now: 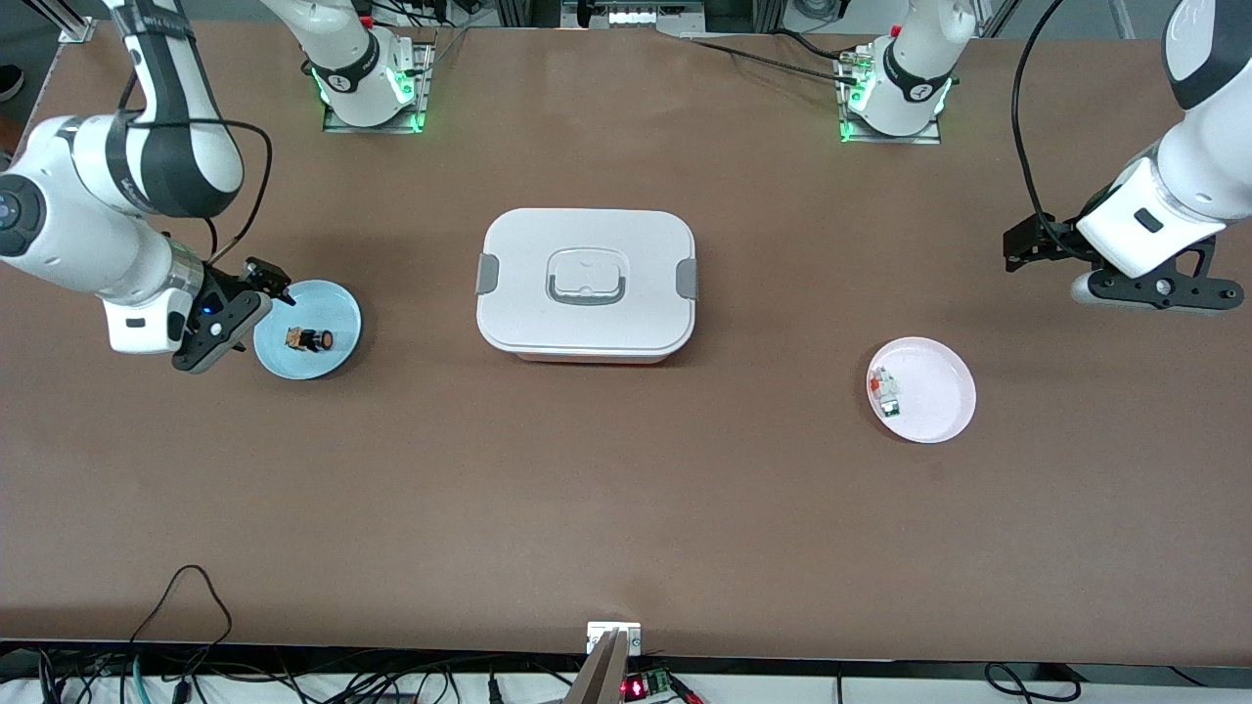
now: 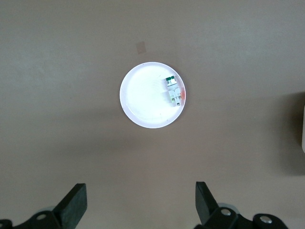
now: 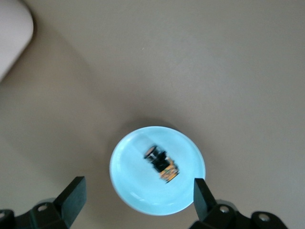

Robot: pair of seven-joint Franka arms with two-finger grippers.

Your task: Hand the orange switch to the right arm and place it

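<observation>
A white rectangular lidded box (image 1: 586,284) with grey side latches and a grey handle sits in the middle of the brown table (image 1: 626,508), between two round plates that lie well apart.

The pale blue round plate (image 1: 337,347) toward the right arm's end holds one item: the small black orange switch with its orange cap and tan end (image 1: 309,339), lying on its side near the plate's centre. The white round plate (image 1: 934,391) toward the left arm's end, nearer the front camera than the blue one, holds a small cluster of white, red and green pieces (image 1: 886,391) against its rim; I cannot count them exactly.

The right gripper (image 1: 242,311) hangs just beside the blue plate's edge, fingers spread wide and empty. The left gripper (image 1: 1125,274) waits over bare table at the left arm's end, also spread wide and holding nothing.
</observation>
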